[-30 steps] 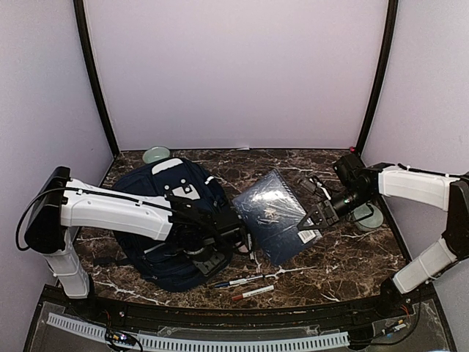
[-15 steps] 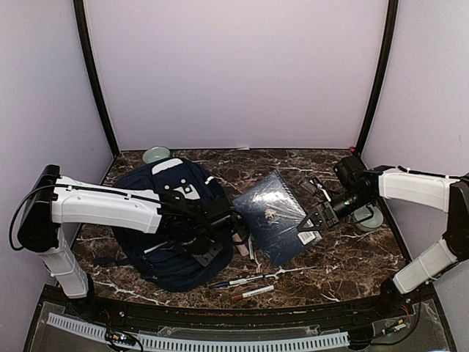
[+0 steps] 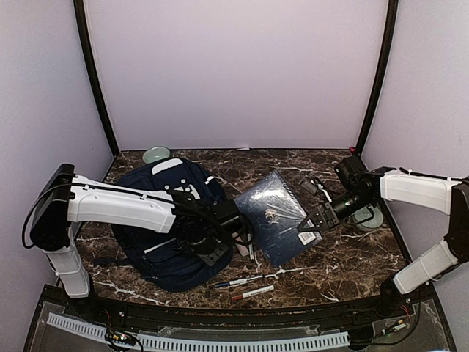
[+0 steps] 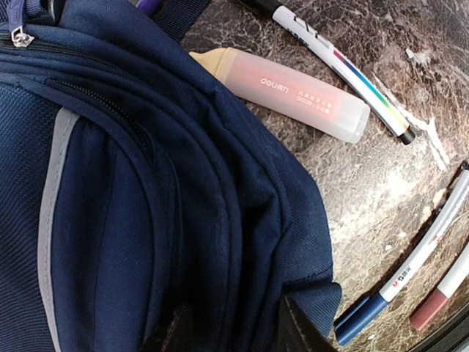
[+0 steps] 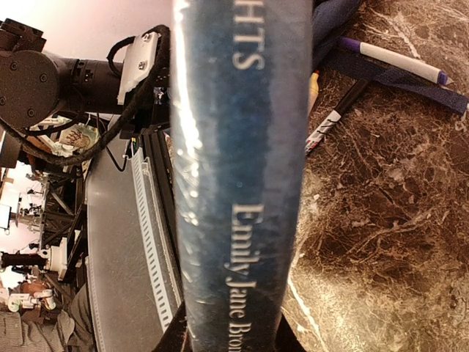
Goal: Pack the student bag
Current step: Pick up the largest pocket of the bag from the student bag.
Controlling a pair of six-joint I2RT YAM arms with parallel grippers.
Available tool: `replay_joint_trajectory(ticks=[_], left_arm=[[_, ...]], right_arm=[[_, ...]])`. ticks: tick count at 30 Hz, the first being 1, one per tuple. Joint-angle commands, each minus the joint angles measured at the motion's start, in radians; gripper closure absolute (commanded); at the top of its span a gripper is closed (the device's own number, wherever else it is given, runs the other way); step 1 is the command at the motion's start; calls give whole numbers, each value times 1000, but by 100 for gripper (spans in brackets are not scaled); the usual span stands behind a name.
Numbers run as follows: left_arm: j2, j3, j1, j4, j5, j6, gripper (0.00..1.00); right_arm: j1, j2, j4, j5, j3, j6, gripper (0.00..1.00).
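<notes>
Lying on the left half of the marble surface [image 3: 352, 260], the student bag [image 3: 157, 220] has a fabric fold at its near right edge pinched in the partly closed left gripper [image 4: 238, 330]. An orange highlighter [image 4: 293, 92] and pens [image 3: 253, 292] lie just beside it. Rightward, the right gripper [image 3: 311, 224] clamps a navy hardcover book [image 3: 275, 216] by its spine.

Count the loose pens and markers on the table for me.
5: an orange highlighter and a white marker beside the student bag, a purple pen close by, a blue-capped pen and a red-capped pen nearer the front. More may lie hidden under the bag.
</notes>
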Motion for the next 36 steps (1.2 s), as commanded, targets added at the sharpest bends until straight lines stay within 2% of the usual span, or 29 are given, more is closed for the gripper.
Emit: replay_joint_trajectory(ticks=[1,3,7,11,13,17,23,28,30,32,36], left_arm=[[14,32,16,-55,-60,11,57],[24,36,16,-60,-60,9,53],[31,39,16,-46,-47,16,61],[56,58,16,-78,-78,9,52],[65,69,16,-94,-76,18,57],[38,92,16,-113,-74,22,79],[-64,158,16,-158,-111,36,95],[-149,206,16,-181,-163,47,100],[-187,206,16,-158,-144,84,100],[-224,203,17,-138,-166,106,100],[-257,231,43,-155,-209,132,100]], right_arm=[[-2,-48,90,-103,3,-6,100],[-3,-48,93,-101,1,-5,100],[-3,-45,105,-101,-2,3,100],[-3,-41,105,-102,-2,5,100],[-3,-41,102,-103,-2,5,100],[-4,-67,65,-76,16,-36,100],[-5,-111,22,-53,107,-13,100],[-3,-14,-285,-96,323,-164,100],[-3,4,-358,-115,343,-215,100],[-2,-2,-358,-131,307,-242,100],[12,-24,-257,-188,208,-171,100]])
